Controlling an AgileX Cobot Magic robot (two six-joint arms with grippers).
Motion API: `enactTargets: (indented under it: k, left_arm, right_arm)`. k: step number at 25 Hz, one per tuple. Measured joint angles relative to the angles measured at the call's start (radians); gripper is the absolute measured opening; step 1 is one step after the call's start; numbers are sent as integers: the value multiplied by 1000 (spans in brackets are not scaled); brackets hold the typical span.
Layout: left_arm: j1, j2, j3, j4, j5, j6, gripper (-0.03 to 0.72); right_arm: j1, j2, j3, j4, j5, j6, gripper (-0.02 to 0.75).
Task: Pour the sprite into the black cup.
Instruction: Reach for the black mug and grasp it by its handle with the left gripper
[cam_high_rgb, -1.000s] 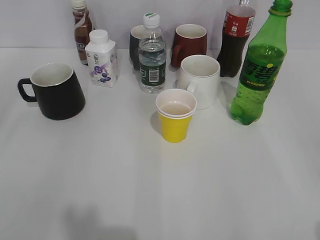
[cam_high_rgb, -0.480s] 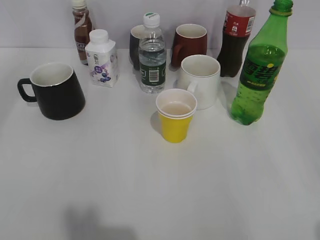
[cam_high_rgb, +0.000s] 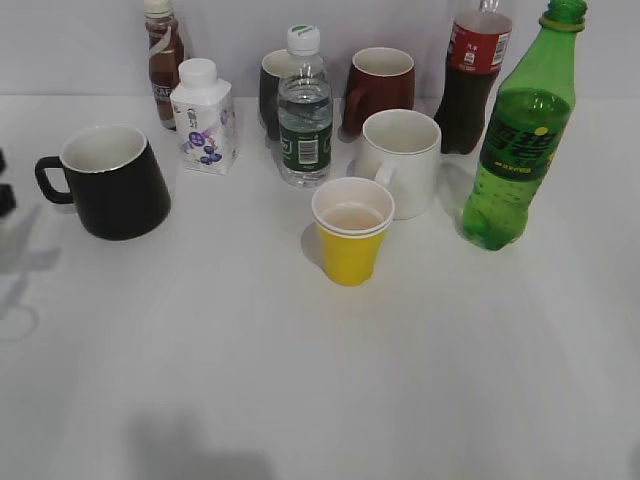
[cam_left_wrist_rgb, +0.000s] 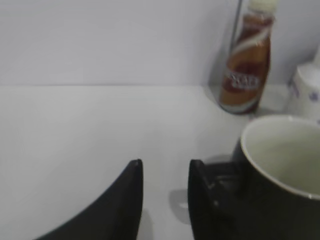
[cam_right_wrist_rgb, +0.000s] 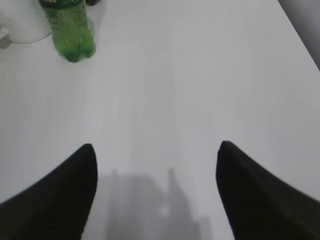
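1. White bench (cam_high_rgb: 300, 380) against a pale wall; drinks and cups are grouped toward the far edge.
2. Sprite bottle (cam_high_rgb: 520, 140) – upright near the far right corner, beside a white mug (cam_high_rgb: 400, 160) and in front of a cola bottle (cam_high_rgb: 472, 75).
3. Black cup (cam_high_rgb: 112, 180) – upright near the left edge, handle facing left.
4. Left gripper (cam_left_wrist_rgb: 165, 175) – fingers slightly apart, holding nothing, right finger close beside the cup handle; contact cannot be told.
5. Right gripper (cam_right_wrist_rgb: 155, 175) – fingers wide apart, empty, well short of the sprite bottle.
6. A yellow paper cup (cam_high_rgb: 351, 232) stands mid-bench.
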Motion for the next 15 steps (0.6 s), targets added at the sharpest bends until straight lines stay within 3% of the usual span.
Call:
enactTargets:
  k: [7,15]
  left_arm:
    - [0,247,0,115,-301,0,276]
    - [0,360,0,124,-401,13,302]
  right_arm:
    - [0,0,0,0,0,0,555]
    - [0,0,0,0,0,0,555]
